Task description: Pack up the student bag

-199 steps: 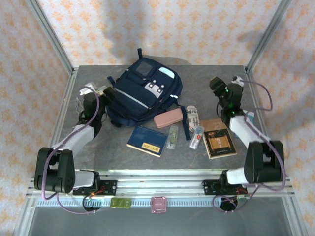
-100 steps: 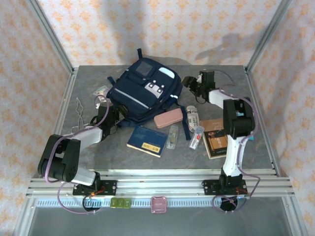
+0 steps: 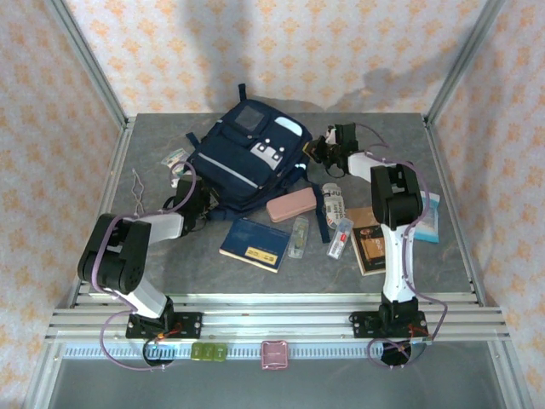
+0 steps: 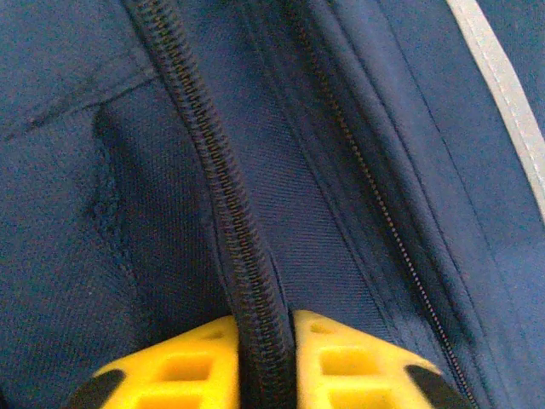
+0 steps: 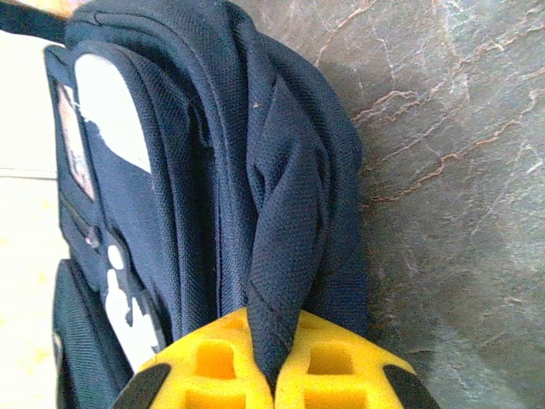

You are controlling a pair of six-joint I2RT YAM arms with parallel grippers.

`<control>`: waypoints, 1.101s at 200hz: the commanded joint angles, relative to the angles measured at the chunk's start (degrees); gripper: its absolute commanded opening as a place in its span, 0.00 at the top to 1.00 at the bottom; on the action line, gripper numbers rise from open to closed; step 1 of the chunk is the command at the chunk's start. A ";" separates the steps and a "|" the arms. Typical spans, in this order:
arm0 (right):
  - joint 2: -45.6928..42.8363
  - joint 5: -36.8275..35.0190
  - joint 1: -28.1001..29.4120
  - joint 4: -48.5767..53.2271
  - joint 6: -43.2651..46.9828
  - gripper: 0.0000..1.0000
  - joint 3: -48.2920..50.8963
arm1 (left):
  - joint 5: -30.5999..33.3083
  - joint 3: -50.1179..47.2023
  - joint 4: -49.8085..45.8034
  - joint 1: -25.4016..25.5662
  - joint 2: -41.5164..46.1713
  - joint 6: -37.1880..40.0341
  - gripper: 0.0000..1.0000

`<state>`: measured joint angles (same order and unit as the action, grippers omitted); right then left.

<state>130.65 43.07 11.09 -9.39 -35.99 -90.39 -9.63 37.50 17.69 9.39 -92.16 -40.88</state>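
Both arms swung in from the sides in the last second. My left gripper (image 4: 266, 341) is now clamped on a zipper seam (image 4: 230, 204) at the near-left of the student bag (image 3: 251, 162), and my right gripper (image 5: 272, 349) pinches a fabric fold (image 5: 285, 256) at its right edge. The bag lies flat at back-centre of the table (image 3: 383, 128), with the pink pencil case (image 3: 291, 204) and blue notebook (image 3: 254, 244) unpacked just in front, so I reckon lifting it up comes next.

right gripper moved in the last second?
Yes. The right gripper swung left, from well clear of the bag to its right edge, where it now pinches a fold of fabric.
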 commanded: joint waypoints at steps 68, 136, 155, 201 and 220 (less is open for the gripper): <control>-31.45 -1.05 -0.54 -7.60 -18.18 1.00 17.67 | 3.51 25.57 -15.47 0.70 -19.92 6.96 0.95; -51.70 -20.00 3.62 -13.66 -32.64 1.00 36.95 | -1.74 41.14 -16.34 1.38 -24.49 12.47 0.84; -53.07 -23.38 4.22 -13.99 -35.64 1.00 38.34 | -4.00 38.51 -13.83 2.02 -18.55 12.80 0.68; -56.67 -34.73 7.43 -10.08 -38.89 1.00 38.49 | -9.86 19.18 -1.18 5.74 3.69 11.28 0.49; -57.44 -36.98 8.23 -9.16 -38.90 1.00 38.36 | -11.54 9.72 6.22 9.70 10.56 10.56 0.47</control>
<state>77.12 12.60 18.17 -16.10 -72.53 -51.22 -16.69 56.99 12.82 14.83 -88.14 -29.43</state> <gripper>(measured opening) 0.047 0.526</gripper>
